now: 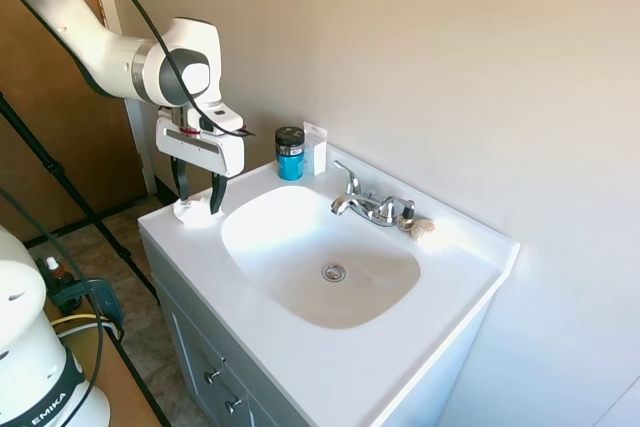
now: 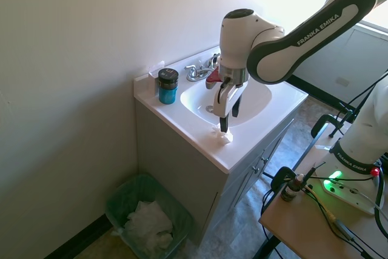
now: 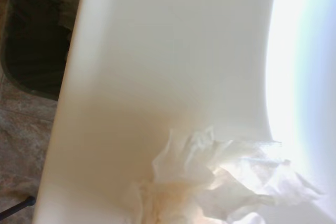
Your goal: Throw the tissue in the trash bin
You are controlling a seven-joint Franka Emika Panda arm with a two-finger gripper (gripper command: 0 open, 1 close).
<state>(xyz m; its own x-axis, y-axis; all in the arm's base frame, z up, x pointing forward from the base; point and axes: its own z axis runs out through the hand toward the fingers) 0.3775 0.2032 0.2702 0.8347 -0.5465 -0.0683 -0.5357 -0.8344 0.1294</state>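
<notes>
Wrist view shows the tissue (image 3: pixel 220 182) low in the frame; I see my gripper (image 1: pixel 198 199) spread wide, empty, 2 fingers straddling it on the vanity's near-left corner. I'd drop straight, pinch the bulk, lift clear; soft, ragged, crumpled white paper. Farther off, the trash bin (image 2: pixel 124 193) waits on the floor.

The glossy white vanity top (image 1: pixel 470 277) with its moulded oval basin carries a crumpled white paper tissue (image 1: pixel 190 210) on its left corner, a teal jar with a black lid (image 1: pixel 290 154) at the far edge (beside a small white box (image 1: pixel 316 150)), a chrome faucet (image 1: pixel 368 204), and a beige lump (image 1: pixel 421 228) right of it.
</notes>
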